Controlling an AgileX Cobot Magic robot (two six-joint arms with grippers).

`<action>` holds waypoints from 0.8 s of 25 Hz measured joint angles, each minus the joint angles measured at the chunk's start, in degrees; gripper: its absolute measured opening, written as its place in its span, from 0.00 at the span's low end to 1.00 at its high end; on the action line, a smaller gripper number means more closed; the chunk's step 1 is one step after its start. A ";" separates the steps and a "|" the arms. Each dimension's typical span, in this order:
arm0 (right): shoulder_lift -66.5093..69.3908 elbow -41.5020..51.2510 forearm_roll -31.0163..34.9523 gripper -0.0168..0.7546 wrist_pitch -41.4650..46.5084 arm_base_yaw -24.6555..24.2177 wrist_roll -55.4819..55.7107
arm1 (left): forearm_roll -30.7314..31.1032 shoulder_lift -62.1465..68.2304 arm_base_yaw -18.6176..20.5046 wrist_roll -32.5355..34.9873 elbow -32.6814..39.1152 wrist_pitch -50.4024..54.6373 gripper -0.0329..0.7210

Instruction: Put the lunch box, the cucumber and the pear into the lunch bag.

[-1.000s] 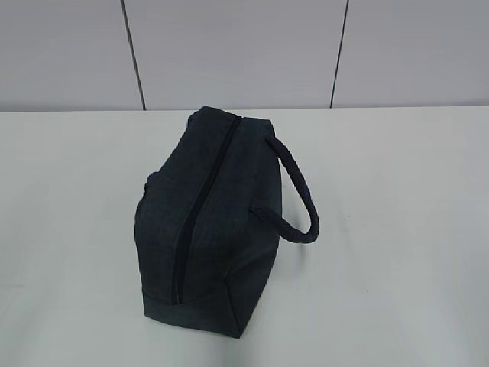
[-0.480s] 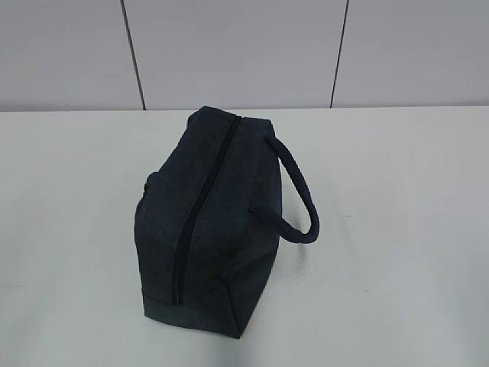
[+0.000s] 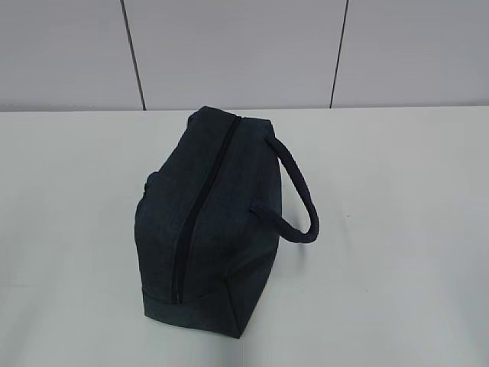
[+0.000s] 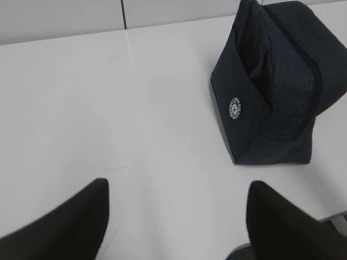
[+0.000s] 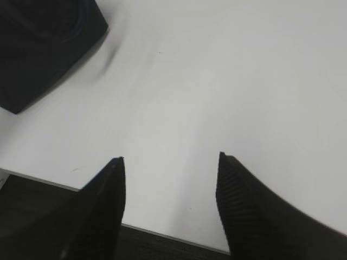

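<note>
The dark navy lunch bag (image 3: 210, 222) stands in the middle of the white table, its black top zipper (image 3: 200, 210) drawn shut and its loop handle (image 3: 299, 195) hanging to the right. It also shows at the upper right of the left wrist view (image 4: 271, 81) and at the upper left of the right wrist view (image 5: 43, 49). The lunch box, the cucumber and the pear are out of view. My left gripper (image 4: 176, 187) is open and empty over bare table, near-left of the bag. My right gripper (image 5: 171, 160) is open and empty over the table's front edge, right of the bag.
The white table (image 3: 397, 229) runs back to a grey panelled wall (image 3: 244, 53). The table's front edge (image 5: 162, 233) shows in the right wrist view, with dark floor below it. Neither arm shows in the exterior view.
</note>
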 joint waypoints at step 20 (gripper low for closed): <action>0.00 0.00 0.00 0.57 0.00 -8.15 0.00 | 0.00 0.00 3.28 0.00 0.00 0.00 0.67</action>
